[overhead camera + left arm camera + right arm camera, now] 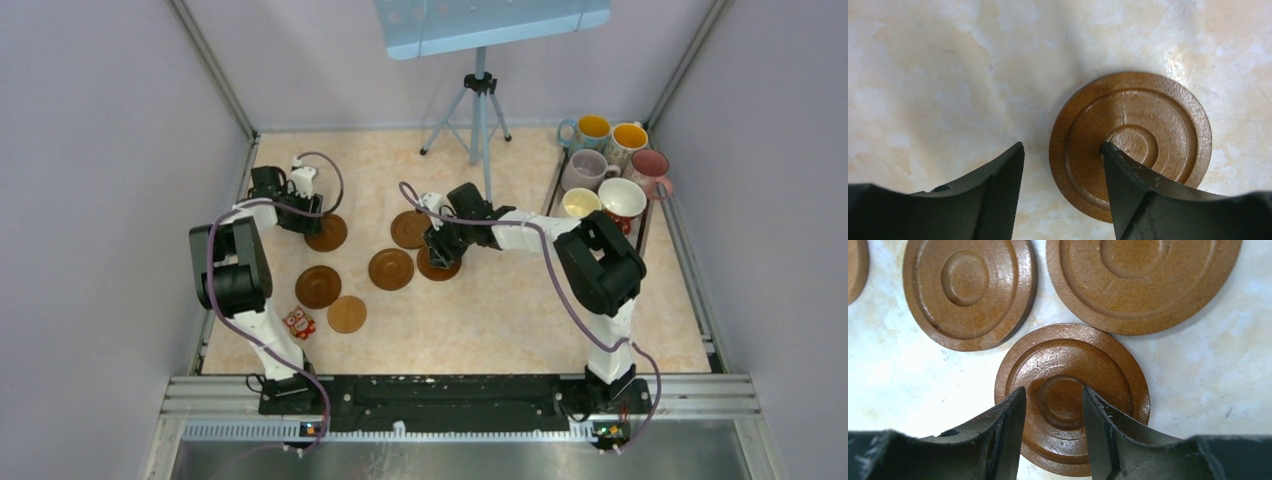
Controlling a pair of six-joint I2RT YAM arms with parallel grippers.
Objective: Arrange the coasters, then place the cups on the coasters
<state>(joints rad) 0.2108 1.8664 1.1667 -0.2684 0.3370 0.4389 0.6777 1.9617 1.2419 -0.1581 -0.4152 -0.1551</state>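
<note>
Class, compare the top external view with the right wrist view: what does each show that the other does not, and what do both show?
Only the top external view: six mugs grouped at far right, the red owl figure, the tripod, the left hand and all six coasters. Only the right wrist view: ring grooves and fine scratches on the coaster under the right hand, whose fingers stand apart. Both: that hand over that coaster, with two dark coasters beside it.
</note>
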